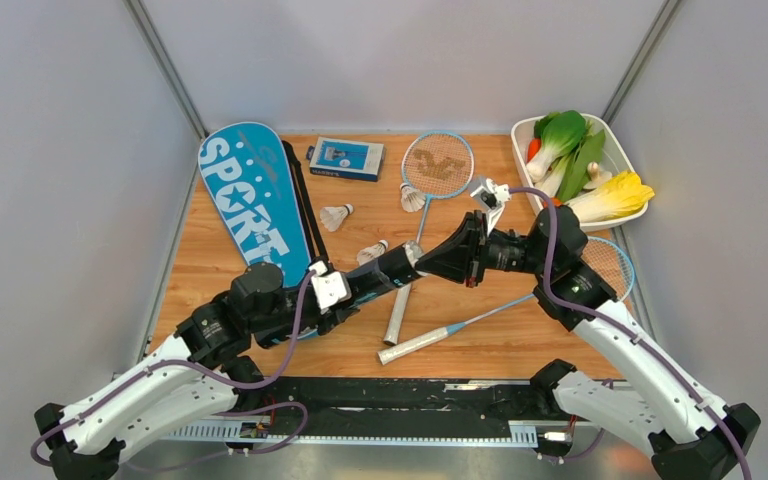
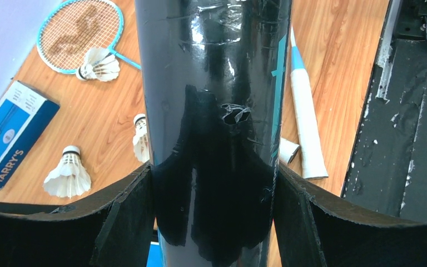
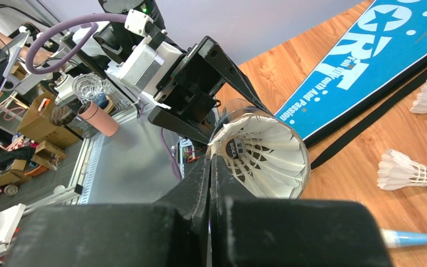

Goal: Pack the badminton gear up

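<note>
My left gripper is shut on the long black tube, held tilted above the table, its mouth end higher; its pads press both sides of the tube. My right gripper is shut on the feather rim of a white shuttlecock that sits in the tube's mouth. Three more shuttlecocks lie on the wood. One light-blue racket lies at the back centre, the other lies partly under my right arm. The blue "SPORT" cover lies at the left.
A small blue box sits at the back between the cover and the racket head. A white tray of vegetables stands at the back right. The two white racket handles nearly meet at their butt ends near the front under the tube.
</note>
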`<state>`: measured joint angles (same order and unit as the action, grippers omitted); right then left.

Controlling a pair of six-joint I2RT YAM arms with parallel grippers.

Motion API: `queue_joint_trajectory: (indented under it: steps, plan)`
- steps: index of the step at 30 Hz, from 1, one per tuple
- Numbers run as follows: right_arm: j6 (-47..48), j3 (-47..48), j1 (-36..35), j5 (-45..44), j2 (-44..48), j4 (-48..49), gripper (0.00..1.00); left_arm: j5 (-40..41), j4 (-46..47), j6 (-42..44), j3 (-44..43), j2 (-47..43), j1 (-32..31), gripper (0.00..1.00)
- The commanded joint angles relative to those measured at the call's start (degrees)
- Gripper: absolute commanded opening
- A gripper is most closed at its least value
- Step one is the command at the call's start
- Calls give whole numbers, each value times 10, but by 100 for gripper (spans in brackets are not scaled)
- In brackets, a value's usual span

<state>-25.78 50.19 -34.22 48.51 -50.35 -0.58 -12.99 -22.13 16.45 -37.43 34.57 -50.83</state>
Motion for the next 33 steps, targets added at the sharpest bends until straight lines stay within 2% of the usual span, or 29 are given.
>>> queue_joint_trajectory:
  steps: [1, 11, 14, 19, 21, 22, 23, 26, 27, 33]
  plan:
    - [23, 12, -4, -32, -25, -28, 0, -38, 70, 19, -16, -18, -2, 53]
    - [21, 24, -25, -40, -42, -32, 0, -26, 68, 19, -19, -13, -3, 53]
    - [20, 30, -25, -57, -34, -39, 10, -24, 67, 20, -19, -14, -2, 53]
    - [6, 27, -25, -124, -2, -43, 13, -24, 64, 20, -18, -16, -2, 53]
    - [3, 28, -25, -138, 7, -44, 23, -23, 62, 20, -18, -17, -2, 53]
    - [0, 28, -25, -141, 12, -44, 25, -23, 63, 21, -17, -18, -2, 53]
    - [0, 29, -25, -141, 15, -44, 24, -23, 63, 20, -17, -19, -2, 53]
    - [0, 30, -25, -136, 17, -46, 3, -25, 64, 20, -16, -19, -2, 53]
    - [1, 29, -25, -132, 15, -46, 0, -25, 65, 20, -16, -18, -2, 53]
    - [-4, 20, -25, -108, -7, -45, 0, -27, 67, 20, -18, -16, -3, 52]
